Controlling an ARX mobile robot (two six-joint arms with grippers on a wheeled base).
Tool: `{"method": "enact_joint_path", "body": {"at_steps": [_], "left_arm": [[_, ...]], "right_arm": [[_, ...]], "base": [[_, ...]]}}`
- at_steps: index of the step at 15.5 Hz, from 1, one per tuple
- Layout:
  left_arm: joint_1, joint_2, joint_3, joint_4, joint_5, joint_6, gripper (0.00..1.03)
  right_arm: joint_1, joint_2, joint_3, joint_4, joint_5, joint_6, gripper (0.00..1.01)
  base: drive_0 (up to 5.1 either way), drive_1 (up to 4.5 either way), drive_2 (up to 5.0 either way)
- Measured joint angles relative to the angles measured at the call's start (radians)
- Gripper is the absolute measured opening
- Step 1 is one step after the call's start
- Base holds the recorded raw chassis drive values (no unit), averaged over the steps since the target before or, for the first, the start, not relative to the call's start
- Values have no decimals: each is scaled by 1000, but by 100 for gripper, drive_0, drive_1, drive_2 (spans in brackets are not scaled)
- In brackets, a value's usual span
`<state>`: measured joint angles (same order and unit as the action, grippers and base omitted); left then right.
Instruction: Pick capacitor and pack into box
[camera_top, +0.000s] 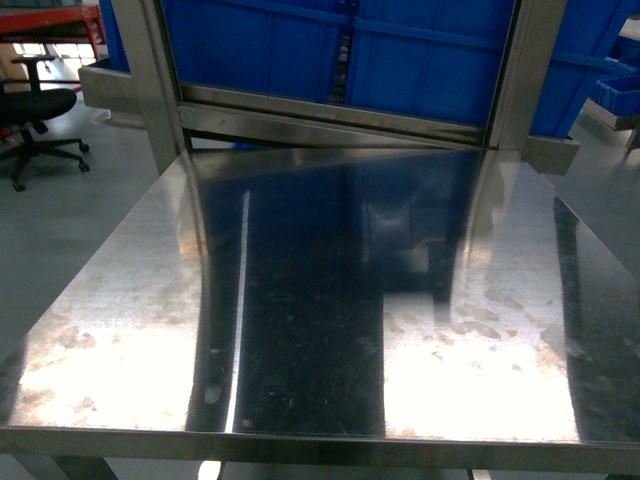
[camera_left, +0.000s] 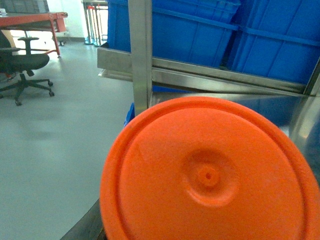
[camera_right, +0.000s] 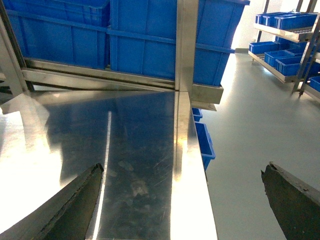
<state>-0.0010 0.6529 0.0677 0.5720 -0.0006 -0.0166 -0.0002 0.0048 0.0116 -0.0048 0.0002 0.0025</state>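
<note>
The capacitor (camera_left: 210, 175), an orange-red round piece with a dimple in its middle, fills the lower half of the left wrist view, very close to the camera. It hangs in the air over the floor and the table corner, right where my left gripper's jaws sit; the fingers are hidden behind it. My right gripper (camera_right: 182, 200) is open, its dark fingertips (camera_right: 75, 200) wide apart, straddling the steel table's right edge (camera_right: 192, 165) with nothing between them. The box is out of view. Neither gripper shows in the head view.
A shiny steel table (camera_top: 300, 300) stretches ahead, with upright steel posts (camera_top: 150, 80) and a rail at its far side. Large blue bins (camera_top: 300, 50) stand behind the rail. An office chair (camera_top: 35, 110) is at the far left and shelves of blue bins (camera_right: 285, 50) at the right.
</note>
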Motion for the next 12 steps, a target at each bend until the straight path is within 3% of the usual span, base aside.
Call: {"method": "enact_joint_path", "body": {"at_steps": [3, 5, 12], "left_arm": [[0, -75, -20, -55, 1, 0, 44], [0, -98, -55, -14, 0, 0, 44], [1, -335, -55, -258, 0, 0, 44]], "right_arm": [[0, 0, 0, 0, 0, 0, 98], [0, 0, 0, 0, 0, 0, 98], [0, 0, 0, 0, 0, 0, 98]], "base": [[0, 0, 0], [0, 0, 0], [0, 0, 0]]}}
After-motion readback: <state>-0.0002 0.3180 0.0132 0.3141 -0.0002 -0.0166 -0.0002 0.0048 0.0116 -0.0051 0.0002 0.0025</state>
